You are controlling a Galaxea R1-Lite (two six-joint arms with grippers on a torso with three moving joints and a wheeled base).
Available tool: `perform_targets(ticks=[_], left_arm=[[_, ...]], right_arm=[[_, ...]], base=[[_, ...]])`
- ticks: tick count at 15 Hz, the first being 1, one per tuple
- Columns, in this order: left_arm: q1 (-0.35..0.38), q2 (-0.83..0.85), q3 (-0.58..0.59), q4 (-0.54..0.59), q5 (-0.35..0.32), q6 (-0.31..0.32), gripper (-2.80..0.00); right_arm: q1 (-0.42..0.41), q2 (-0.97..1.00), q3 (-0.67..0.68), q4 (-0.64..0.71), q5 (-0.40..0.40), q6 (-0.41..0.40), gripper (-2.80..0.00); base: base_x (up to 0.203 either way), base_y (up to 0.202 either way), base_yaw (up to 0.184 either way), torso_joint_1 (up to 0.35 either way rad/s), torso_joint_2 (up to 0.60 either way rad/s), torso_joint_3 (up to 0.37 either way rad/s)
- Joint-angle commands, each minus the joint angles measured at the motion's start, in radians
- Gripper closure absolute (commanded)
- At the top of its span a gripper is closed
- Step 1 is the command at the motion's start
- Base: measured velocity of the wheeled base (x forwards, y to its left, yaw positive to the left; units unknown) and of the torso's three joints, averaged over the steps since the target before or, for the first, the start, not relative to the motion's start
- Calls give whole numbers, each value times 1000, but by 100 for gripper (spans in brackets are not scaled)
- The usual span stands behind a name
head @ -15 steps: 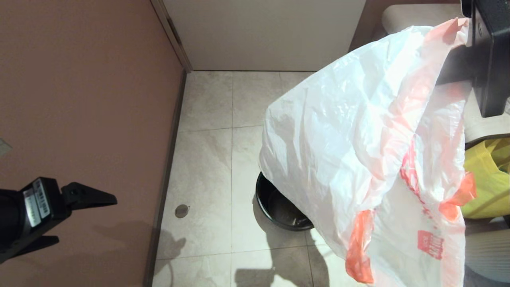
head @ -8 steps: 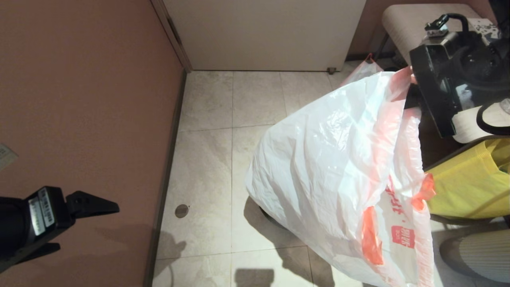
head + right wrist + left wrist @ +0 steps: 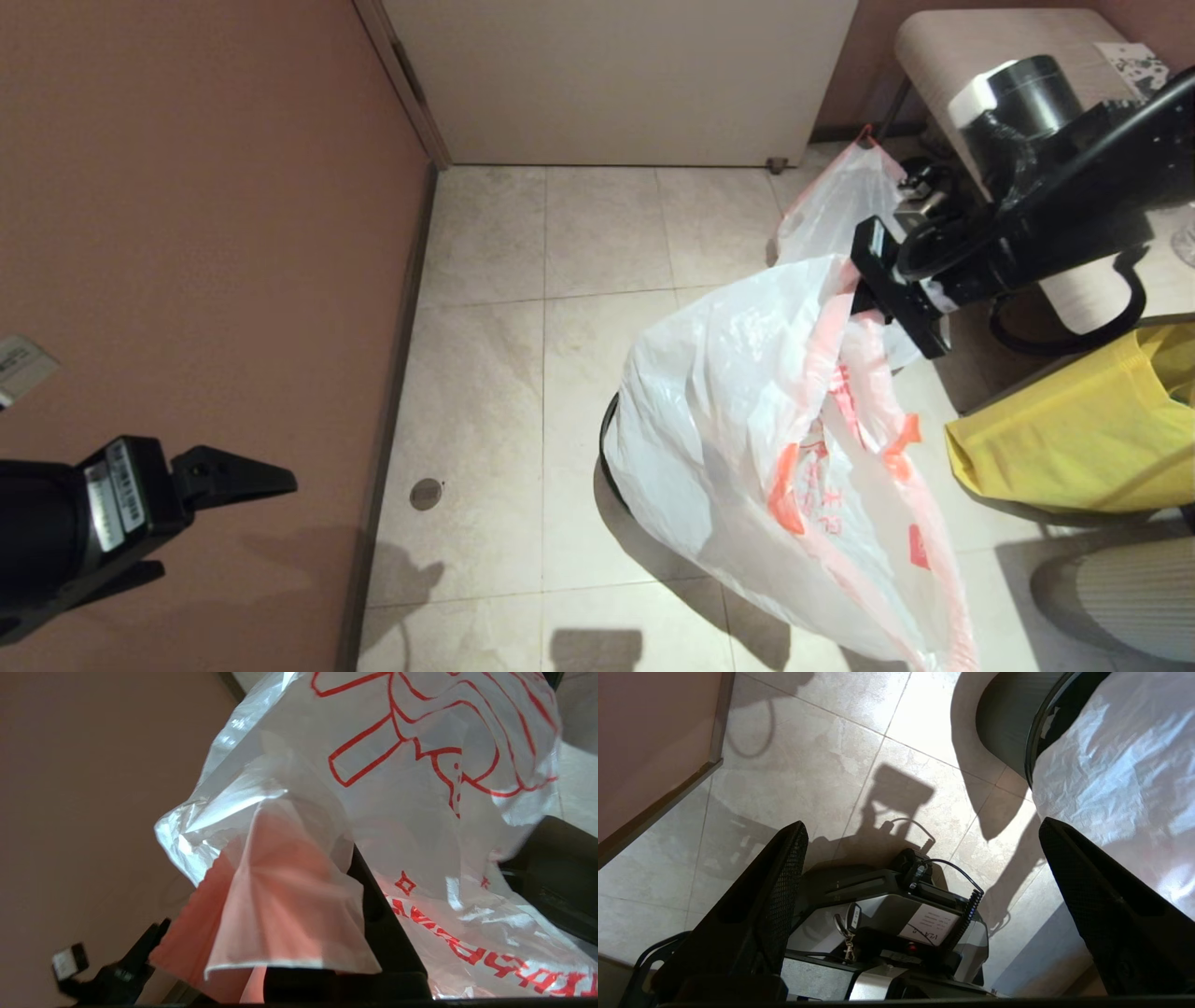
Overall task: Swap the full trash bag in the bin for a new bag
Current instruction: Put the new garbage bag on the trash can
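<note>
My right gripper [image 3: 864, 285] pinches the new bag [image 3: 747, 411] over the bin [image 3: 609, 439]; left gripper [image 3: 920, 858] spread, idle. The limp film could slip or probably miss the hidden rim.

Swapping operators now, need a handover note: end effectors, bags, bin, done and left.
Right end effector: shut on the new bag at its orange-red hem, holding it over the bin.
Left end effector: open, empty, off to the left by the wall.
Bin: on the tiled floor, mostly hidden under the hanging new bag.
Full trash bag: out of the bin, on the floor behind it.
Done: full bag removed, new bag picked up.
Left: open the new bag and seat it in the bin.
</note>
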State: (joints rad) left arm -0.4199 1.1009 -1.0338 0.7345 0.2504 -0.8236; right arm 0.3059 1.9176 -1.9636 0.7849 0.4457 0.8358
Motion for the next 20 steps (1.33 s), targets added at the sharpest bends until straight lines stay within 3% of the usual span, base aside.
perform_targets(ticks=[1, 4, 9, 11, 15, 20], left_arm=[[-4, -4, 1, 3, 1, -5, -280], [-14, 8, 24, -25, -8, -6, -280], [-14, 13, 115, -181, 1, 1, -280], [-14, 42, 122, -219, 1, 3, -280], [-21, 181, 144, -355, -2, 5, -280], [-19, 498, 102, -673, 0, 97, -280]], right_arm=[[-10, 106, -4, 9, -31, 1, 0], [-34, 155, -4, -2, -76, 5, 0], [-24, 104, 4, -281, -76, -6, 0], [-48, 75, 18, -357, -99, -104, 0], [-63, 54, 109, -353, -153, -300, 0], [-78, 72, 170, -300, -189, -481, 0]], base=[[0, 0, 0, 0, 0, 0], [0, 0, 0, 0, 0, 0], [0, 0, 0, 0, 0, 0], [0, 0, 0, 0, 0, 0], [0, 0, 0, 0, 0, 0], [0, 0, 0, 0, 0, 0]])
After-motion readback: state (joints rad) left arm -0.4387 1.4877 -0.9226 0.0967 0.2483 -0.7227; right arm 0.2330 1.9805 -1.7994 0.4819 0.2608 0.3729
